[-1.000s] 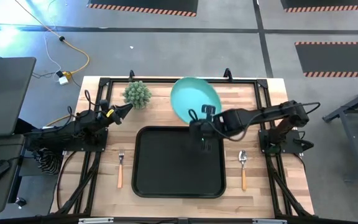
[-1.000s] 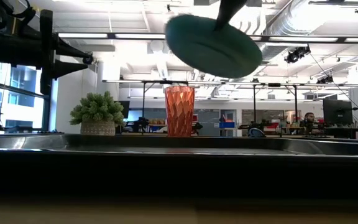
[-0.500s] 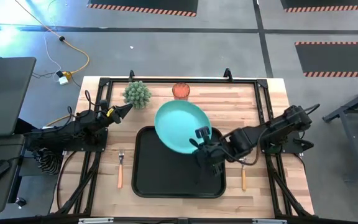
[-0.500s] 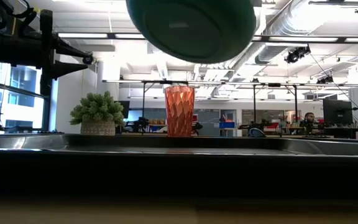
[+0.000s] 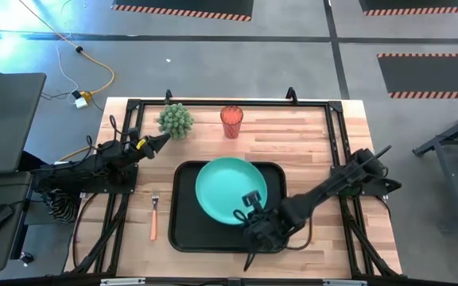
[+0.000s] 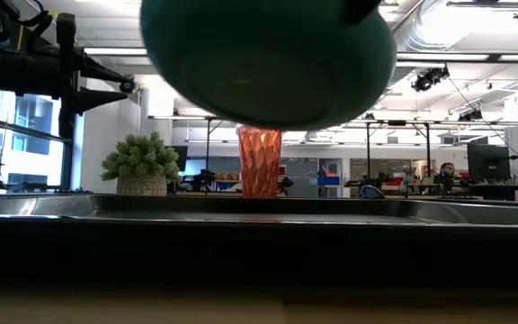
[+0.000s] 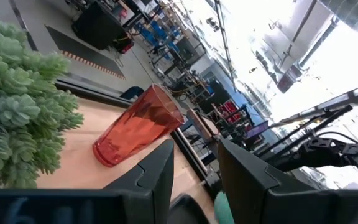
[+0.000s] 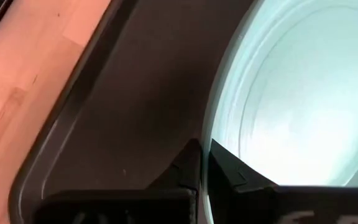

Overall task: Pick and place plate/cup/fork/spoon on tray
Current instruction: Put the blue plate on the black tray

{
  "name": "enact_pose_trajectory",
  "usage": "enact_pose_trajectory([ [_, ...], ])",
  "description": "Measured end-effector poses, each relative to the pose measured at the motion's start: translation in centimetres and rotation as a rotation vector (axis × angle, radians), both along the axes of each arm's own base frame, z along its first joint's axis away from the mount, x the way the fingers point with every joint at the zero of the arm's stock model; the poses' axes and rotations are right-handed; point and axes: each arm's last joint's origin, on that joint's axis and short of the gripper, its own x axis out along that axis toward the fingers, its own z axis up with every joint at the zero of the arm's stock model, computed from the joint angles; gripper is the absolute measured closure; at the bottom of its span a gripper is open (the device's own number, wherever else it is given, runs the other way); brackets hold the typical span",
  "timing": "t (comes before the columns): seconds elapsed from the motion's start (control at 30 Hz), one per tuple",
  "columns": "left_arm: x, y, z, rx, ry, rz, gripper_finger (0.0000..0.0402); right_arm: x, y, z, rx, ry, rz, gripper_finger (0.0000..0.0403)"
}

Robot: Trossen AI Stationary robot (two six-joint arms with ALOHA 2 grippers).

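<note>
jaws pinching plate rim, spoon hidden

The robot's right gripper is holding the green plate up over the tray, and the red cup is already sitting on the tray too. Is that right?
Not quite. The red cup is not on the tray; the high view shows it standing on the wooden table beyond the tray, beside the plant. The rest holds: the right gripper is holding the green plate up over the tray.
</note>
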Motion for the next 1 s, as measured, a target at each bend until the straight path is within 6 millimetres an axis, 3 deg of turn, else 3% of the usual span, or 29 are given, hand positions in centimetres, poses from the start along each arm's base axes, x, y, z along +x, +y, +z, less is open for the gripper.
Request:
enact_pose_trajectory([
  [0.23, 0.1, -0.1, 0.0, 0.002, 0.005, -0.043, 0.0287, 1.6, 0.1, -2.0, 0.055, 0.008, -0.031, 0.0403],
  [0.6, 0.1, -0.2, -0.1, 0.004, 0.010, -0.076, 0.0287, 2.4, 0.6, -4.6, 0.098, 0.056, -0.172, 0.0403],
  [1.0, 0.1, -0.2, -0.1, 0.005, 0.010, -0.076, 0.0287, 3.3, 1.3, -7.1, 0.124, 0.103, -0.154, 0.0403],
])
